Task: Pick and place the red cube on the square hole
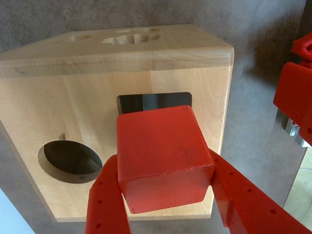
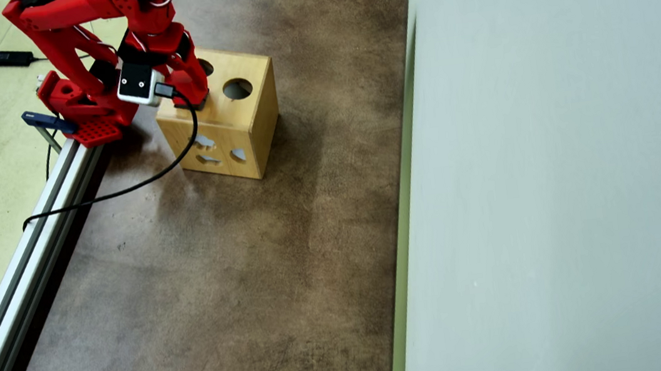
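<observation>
The gripper (image 1: pixel 165 195) pinches the red cube (image 1: pixel 163 158) between its jaws just over the square hole (image 1: pixel 153 101) (partly covered) in the wooden box (image 1: pixel 44 102).

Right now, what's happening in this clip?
A red robot arm's gripper holds a red cube between its two fingers, just above the top face of a wooden shape-sorter box. In the wrist view the cube covers most of the square hole, with only the hole's far edge showing. It has not been let go. A round hole lies open beside it. The box stands on a brown table.
</observation>
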